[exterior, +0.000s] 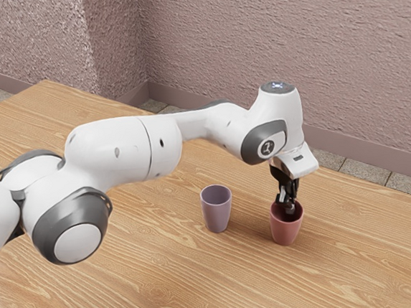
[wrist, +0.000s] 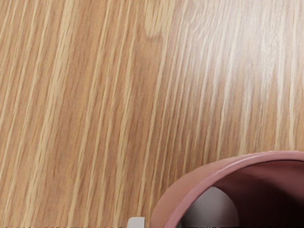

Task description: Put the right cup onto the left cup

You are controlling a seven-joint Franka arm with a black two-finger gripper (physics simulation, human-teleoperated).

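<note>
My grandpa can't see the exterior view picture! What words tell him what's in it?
A white robot arm reaches over a wooden table, down to the rim of an upright pinkish-red cup. A light purple cup stands upright and apart from it, toward the exterior view's left. Behind the table is a rough, pinkish wall.

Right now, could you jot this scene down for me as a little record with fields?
Cups: two, standing apart
Pink cup: upright on the table
Purple cup: upright, nearer the exterior view's left
Table: wood-grained
Arm: white and grey, its end down at the pink cup's rim
Stacking: not done
</note>
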